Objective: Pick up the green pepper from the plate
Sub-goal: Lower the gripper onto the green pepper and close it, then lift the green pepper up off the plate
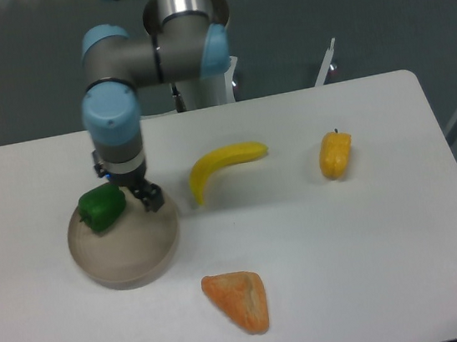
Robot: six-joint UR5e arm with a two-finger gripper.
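Note:
The green pepper [102, 208] lies on the far left part of the round grey-beige plate [130, 256], which stands at the table's left side. My gripper [148, 198] hangs over the plate's far right rim, just to the right of the pepper and apart from it. Its dark fingers are open and nothing is between them.
A yellow banana [221, 166] lies right of the plate. A small yellow-orange pepper [335, 155] sits further right. An orange wedge-shaped piece [240, 300] rests near the front. The arm's base [194, 66] stands at the table's back edge.

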